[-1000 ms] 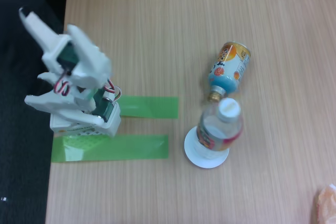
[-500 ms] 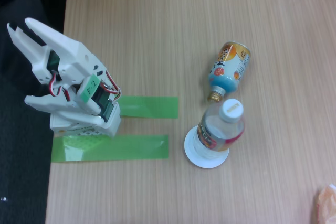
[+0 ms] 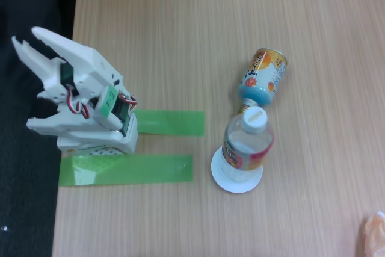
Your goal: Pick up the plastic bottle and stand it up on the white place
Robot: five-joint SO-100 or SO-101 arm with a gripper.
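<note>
- Your gripper [image 3: 29,39] is parked at the table's left edge, fingers spread a bit with nothing between them.
- The bottle [image 3: 246,145] is already upright on the white plate [image 3: 236,180], well off to the gripper's right toward the table's middle, cap [image 3: 254,118] facing the camera.
- Looks done to me.
- An orange can [image 3: 263,76] lies just beyond the cap, nearly touching.
- Wood-grain table [image 3: 198,28], green tape strips [image 3: 126,168] by the arm's base.

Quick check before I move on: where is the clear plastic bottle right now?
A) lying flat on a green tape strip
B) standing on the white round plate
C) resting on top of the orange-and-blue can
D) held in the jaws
B: the plastic bottle stands cap-up on the white plate, with the gripper well away from it.
</note>
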